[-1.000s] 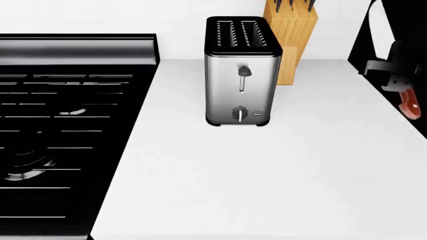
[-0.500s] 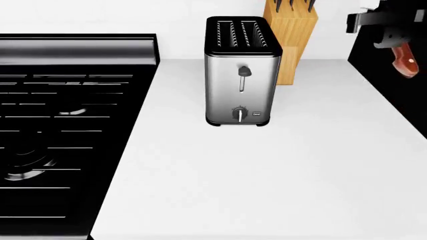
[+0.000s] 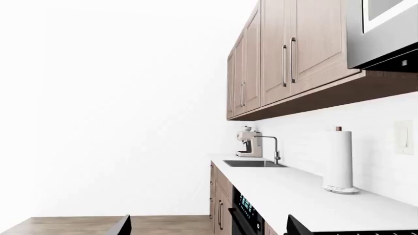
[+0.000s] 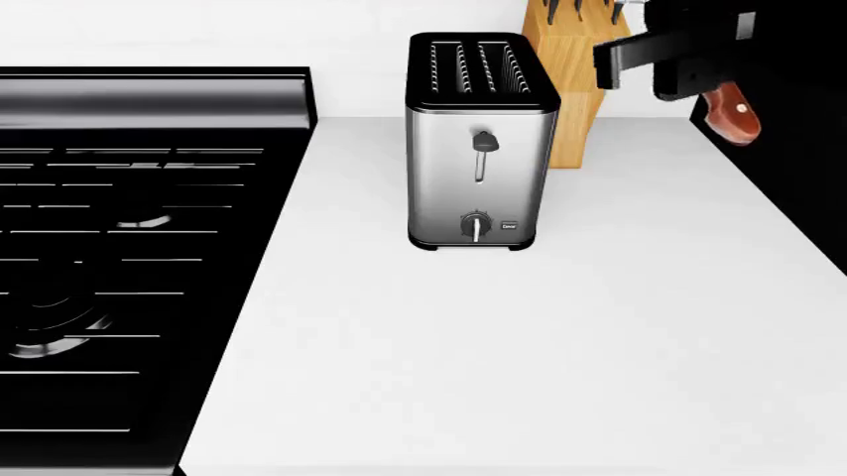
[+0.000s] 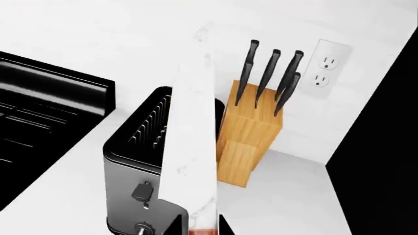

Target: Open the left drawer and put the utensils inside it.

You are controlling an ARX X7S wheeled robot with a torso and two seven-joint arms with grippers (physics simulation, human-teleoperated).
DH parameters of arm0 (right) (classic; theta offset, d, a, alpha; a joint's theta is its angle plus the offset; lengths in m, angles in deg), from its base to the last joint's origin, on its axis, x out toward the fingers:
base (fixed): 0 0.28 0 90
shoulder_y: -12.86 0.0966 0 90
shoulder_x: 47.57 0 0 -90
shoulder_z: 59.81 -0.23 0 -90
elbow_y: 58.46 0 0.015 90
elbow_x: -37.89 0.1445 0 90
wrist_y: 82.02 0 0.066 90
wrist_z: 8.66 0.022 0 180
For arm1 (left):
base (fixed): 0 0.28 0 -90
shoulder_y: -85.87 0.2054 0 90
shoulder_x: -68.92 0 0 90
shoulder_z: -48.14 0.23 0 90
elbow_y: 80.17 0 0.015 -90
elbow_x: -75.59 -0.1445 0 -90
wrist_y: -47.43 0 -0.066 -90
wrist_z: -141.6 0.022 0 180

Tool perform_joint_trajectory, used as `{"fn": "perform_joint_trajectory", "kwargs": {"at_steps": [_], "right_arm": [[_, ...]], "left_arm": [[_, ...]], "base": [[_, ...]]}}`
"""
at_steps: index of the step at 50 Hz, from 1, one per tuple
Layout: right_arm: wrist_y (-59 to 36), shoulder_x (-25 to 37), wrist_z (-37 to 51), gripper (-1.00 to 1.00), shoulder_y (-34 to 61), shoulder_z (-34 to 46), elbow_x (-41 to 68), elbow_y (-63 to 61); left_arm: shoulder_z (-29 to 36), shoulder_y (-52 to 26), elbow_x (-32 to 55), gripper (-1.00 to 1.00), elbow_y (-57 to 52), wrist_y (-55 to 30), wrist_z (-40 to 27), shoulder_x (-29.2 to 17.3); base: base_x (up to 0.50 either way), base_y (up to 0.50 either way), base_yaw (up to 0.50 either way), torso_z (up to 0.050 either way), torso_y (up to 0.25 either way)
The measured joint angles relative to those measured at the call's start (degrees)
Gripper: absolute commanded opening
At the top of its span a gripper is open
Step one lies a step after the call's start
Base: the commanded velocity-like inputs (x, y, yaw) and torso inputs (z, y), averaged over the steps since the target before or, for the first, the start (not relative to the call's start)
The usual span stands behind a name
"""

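Right hand (image 4: 688, 74), since a second ago, is travelling up-left over my desk (image 4: 556, 337), clamping the knife (image 4: 731, 111) handle, blade pointing away; drawer unseen.

White countertop (image 4: 530, 347) bearing 1 upright stainless-steel 2-slot toaster with black top, lever and dial (image 4: 479, 139), and just behind it, against the white wall, 1 light wooden knife block (image 5: 248, 132) holding 4 black-handled knives, with a white wall outlet (image 5: 325, 68) beside it. Black gas stove with grates (image 4: 119, 268) adjoining the countertop. Further along: brown wood upper cabinets with bar handles (image 3: 287, 54), a white paper-towel roll on its stand (image 3: 338, 159), a sink with faucet (image 3: 258, 161) and a coffee machine (image 3: 248, 143).
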State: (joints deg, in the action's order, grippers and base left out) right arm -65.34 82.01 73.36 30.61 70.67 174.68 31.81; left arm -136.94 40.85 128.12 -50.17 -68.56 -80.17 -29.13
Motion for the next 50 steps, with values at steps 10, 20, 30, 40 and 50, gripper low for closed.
{"fn": "perform_joint_trajectory", "kwargs": {"at_steps": [10,20,30,40,50], "right_arm": [[0.34,-1.88,0.16,-1.00,1.13,1.69,1.71,-5.03],[-2.32,-4.78,-1.36,-1.00,3.56,2.25,1.13,-10.26],[-3.16,-7.71,-2.05,-1.00,6.66,4.74,3.73,-16.64],[0.62,-8.10,0.03,-1.00,9.09,10.09,9.59,-25.26],[4.94,-6.58,1.44,-1.00,10.45,13.93,14.96,-33.82]], "left_arm": [[-0.12,0.00,0.11,1.00,0.00,-0.09,-0.06,-0.04],[-0.74,0.00,0.62,1.00,0.00,-0.35,0.03,0.01],[-0.92,0.00,0.75,1.00,0.00,-0.40,0.13,0.15],[-0.37,0.00,0.31,1.00,0.00,-0.20,0.04,0.21],[0.16,0.00,-0.10,1.00,0.00,-0.06,-0.10,0.14]], "base": [[0.00,0.00,0.00,0.000,0.000],[0.00,0.00,0.00,0.000,0.000],[0.00,0.00,0.00,0.000,0.000],[0.00,0.00,0.00,0.000,0.000],[0.00,0.00,0.00,0.000,0.000]]}}
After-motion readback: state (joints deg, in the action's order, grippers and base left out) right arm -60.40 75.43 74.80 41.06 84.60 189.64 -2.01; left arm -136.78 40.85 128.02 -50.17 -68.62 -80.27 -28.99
